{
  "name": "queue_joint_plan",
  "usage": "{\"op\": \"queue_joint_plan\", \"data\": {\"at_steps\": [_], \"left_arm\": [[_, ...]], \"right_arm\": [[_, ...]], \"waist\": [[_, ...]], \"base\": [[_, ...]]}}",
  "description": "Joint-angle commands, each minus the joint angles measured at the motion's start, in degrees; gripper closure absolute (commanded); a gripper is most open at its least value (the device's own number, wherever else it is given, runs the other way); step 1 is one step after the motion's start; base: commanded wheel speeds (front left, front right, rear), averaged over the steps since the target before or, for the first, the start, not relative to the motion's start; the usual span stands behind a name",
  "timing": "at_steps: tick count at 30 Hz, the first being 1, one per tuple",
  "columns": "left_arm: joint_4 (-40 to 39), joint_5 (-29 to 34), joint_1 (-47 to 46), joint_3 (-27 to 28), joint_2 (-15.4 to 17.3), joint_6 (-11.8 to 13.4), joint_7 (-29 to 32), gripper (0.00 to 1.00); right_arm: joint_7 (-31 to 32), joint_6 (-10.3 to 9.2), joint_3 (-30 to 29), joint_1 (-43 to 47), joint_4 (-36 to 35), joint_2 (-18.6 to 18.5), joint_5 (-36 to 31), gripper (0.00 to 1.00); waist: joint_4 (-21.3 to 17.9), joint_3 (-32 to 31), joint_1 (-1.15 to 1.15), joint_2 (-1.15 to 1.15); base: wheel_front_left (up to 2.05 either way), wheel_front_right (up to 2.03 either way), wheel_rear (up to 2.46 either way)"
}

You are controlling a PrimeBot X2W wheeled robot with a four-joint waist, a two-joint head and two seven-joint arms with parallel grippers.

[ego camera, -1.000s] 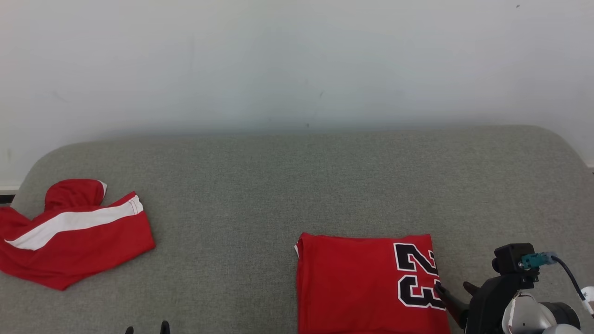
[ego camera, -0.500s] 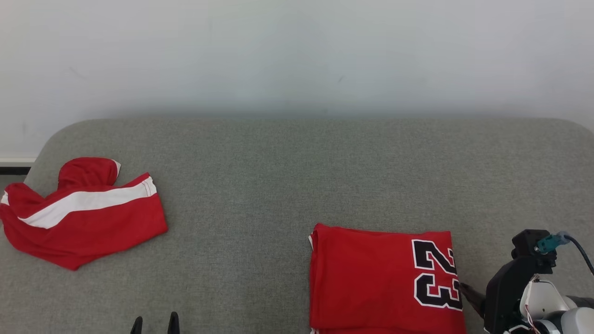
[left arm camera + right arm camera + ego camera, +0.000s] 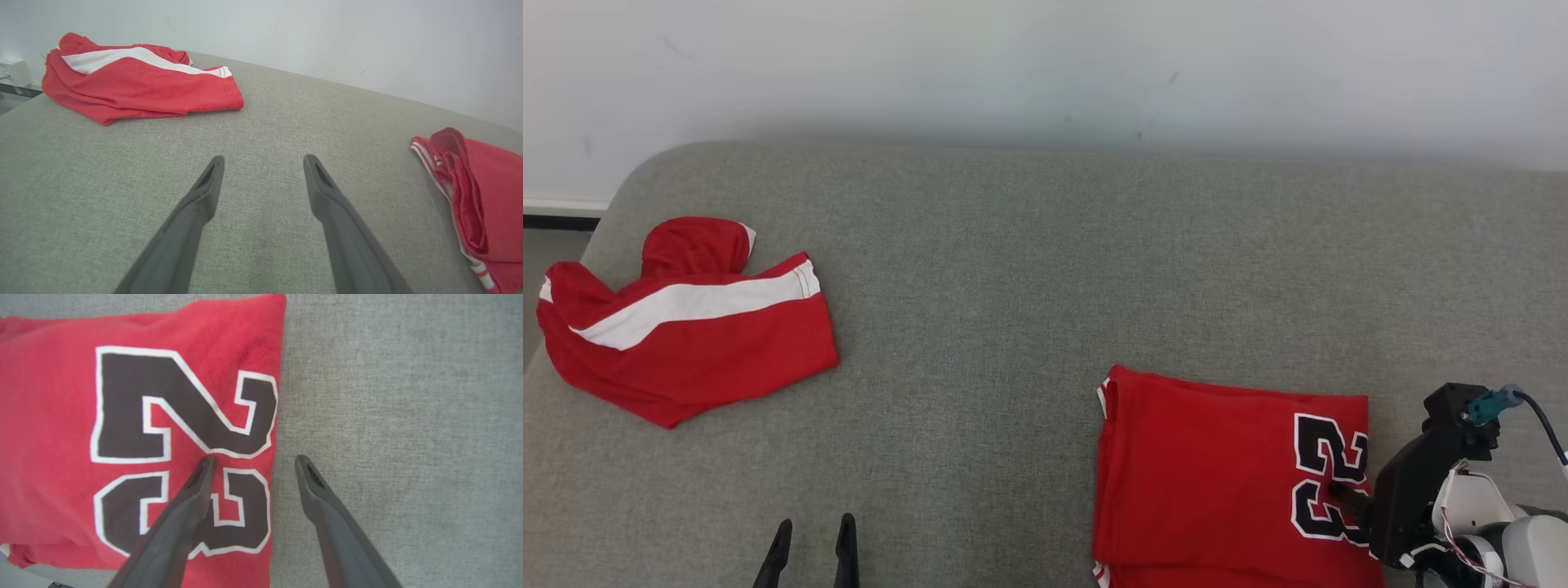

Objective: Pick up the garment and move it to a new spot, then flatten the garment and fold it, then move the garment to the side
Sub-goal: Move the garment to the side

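Observation:
The garment (image 3: 1217,465) is a red jersey with a black and white "23", folded into a rectangle at the lower right of the grey cushion. My right gripper (image 3: 1339,492) hangs open over its right edge. In the right wrist view, the right gripper (image 3: 255,461) has its left finger over the number on the jersey (image 3: 61,416) and its right finger over bare cushion. My left gripper (image 3: 815,527) is open over bare cushion at the bottom, well left of the jersey. The left wrist view shows the left gripper (image 3: 263,161) empty, with the jersey's layered edge (image 3: 490,196) to its right.
A second red garment with a white stripe (image 3: 694,343) lies crumpled at the cushion's far left, also seen in the left wrist view as the striped red garment (image 3: 135,81). The grey cushion (image 3: 1013,310) ends at a white wall behind. Its rounded left corner drops off near a baseboard (image 3: 556,204).
The head camera has shifted, so everything sits higher and further right. My right gripper has come down and slightly left at the jersey's numbered edge. Both grippers stay open.

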Motion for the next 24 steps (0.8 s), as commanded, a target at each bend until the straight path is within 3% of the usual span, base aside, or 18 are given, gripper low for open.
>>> {"op": "queue_joint_plan", "data": {"at_steps": [1,7,8,9,10,11,24], "left_arm": [[0.1,-0.9,-0.9,-0.1,-0.1,0.1,-0.2,0.0],[0.3,-0.9,-2.0,-0.5,-0.1,0.1,-0.2,0.0],[0.3,-0.8,-2.1,-0.5,-0.1,0.1,-0.2,0.0],[0.3,-0.9,-2.2,-0.4,-0.1,0.1,-0.2,0.0],[0.3,-1.0,-2.2,-0.4,-0.1,0.1,-0.2,0.0],[0.2,-1.1,-2.2,-0.3,-0.1,0.1,-0.2,0.0],[-2.4,-2.0,-4.2,-0.4,-0.1,0.3,-0.2,0.0]], "right_arm": [[0.2,-0.16,-0.1,-0.6,0.4,0.3,-0.4,0.0],[2.9,-0.16,1.1,-0.1,3.4,0.9,-1.7,0.0],[3.3,-0.16,1.6,-0.1,3.5,0.8,-1.7,0.05],[3.3,-0.16,1.9,-0.1,3.4,0.4,-1.8,0.58],[3.1,-0.16,2.2,-0.3,3.3,-0.1,-1.9,0.75],[2.7,-0.16,2.5,-0.8,2.9,-0.5,-1.9,1.0],[-0.8,-0.16,8.0,-8.6,-1.0,-7.2,-2.1,1.0]], "waist": [[1.0,1.4,-0.01,0.0],[1.7,2.9,-0.01,0.0],[1.7,3.0,-0.01,0.0],[1.7,3.1,-0.01,0.0],[1.6,3.1,-0.01,0.0],[1.5,3.2,-0.01,0.0],[-2.3,5.4,-0.01,0.0]], "base": [[0.0,0.0,0.0],[0.0,0.0,0.0],[0.0,0.0,0.0],[0.0,0.0,0.0],[0.0,0.0,0.0],[0.0,0.0,0.0],[0.0,0.0,0.0]]}}
